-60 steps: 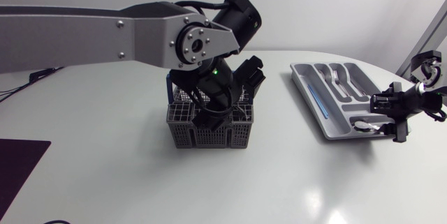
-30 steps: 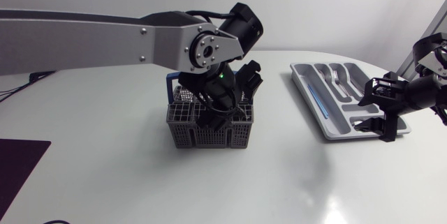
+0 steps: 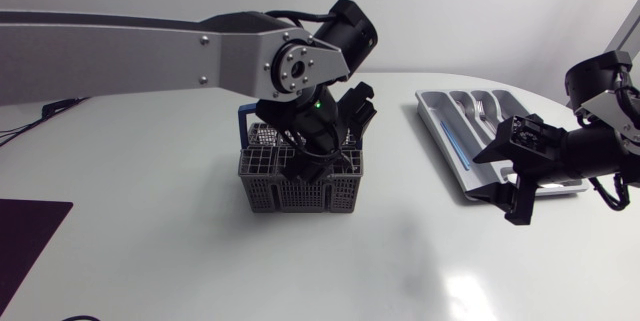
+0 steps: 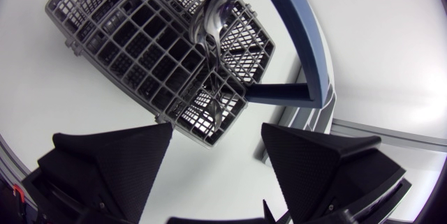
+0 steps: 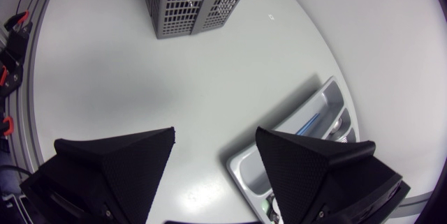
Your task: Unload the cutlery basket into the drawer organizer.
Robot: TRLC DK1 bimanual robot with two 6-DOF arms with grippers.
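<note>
A plain white counter (image 3: 200, 261) carries the grey cutlery basket (image 3: 262, 189) left of the middle, and the grey drawer organizer (image 3: 447, 127) lies towards the far right.

Over the last second the right arm has swung away from the organizer's near right end. The right gripper (image 3: 507, 183) now hangs over the organizer's near left corner, closer to the basket than it was. Its fingers stand wide apart with nothing between them, and the right wrist view shows the basket ahead, and bare counter and part of the organizer under the right gripper (image 5: 214, 137). This looks like the return leg after a drop-off, though the compartment it hung over is now hidden behind it.

The left arm has barely moved. It shifted a little to the right early in that second and has since held steady over the basket. The left gripper (image 4: 216, 140) is spread open just above the basket's rim and holds nothing. A spoon (image 4: 218, 15) stands in a compartment ahead of it, beside the basket's blue handle (image 4: 300, 35).

In the organizer a fork (image 3: 481, 111) lies in a far compartment, and a slim blue-handled piece (image 3: 455, 146) lies in the long left slot. The spoon, at least, is yet to be unloaded, and the left gripper seems best placed to take it.
</note>
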